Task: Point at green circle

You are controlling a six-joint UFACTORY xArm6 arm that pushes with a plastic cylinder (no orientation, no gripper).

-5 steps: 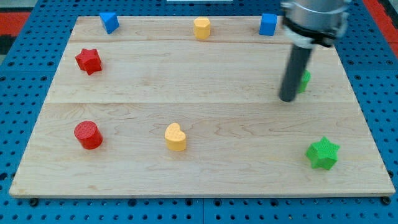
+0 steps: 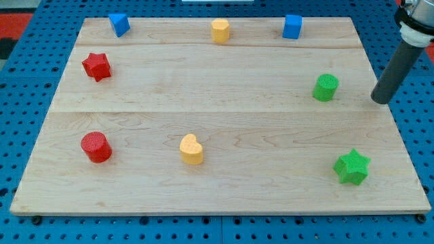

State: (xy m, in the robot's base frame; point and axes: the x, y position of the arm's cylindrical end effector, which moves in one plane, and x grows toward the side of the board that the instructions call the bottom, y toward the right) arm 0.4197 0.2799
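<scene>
You're not pointing yet: my tip point(image 2: 382, 102) sits near the desk's point(image 2: 203, 81) right edge, apart from the green circle point(image 2: 325, 87). No jaws here.

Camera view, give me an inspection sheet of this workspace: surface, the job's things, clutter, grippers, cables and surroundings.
Surface: pale wooden board, flat, blocks spread near its edges.
Job's things: green circle block at the view's right, upright; my tip stands to its right, apart from it, near the board's right edge.
Clutter: green star block, red star block, red cylinder block, yellow heart block, yellow hexagon block, blue block at top left, blue cube block.
Grippers: nothing seen; the arm ends in a dark rod.
Cables: nothing seen.
Surroundings: blue pegboard table around the board.
</scene>
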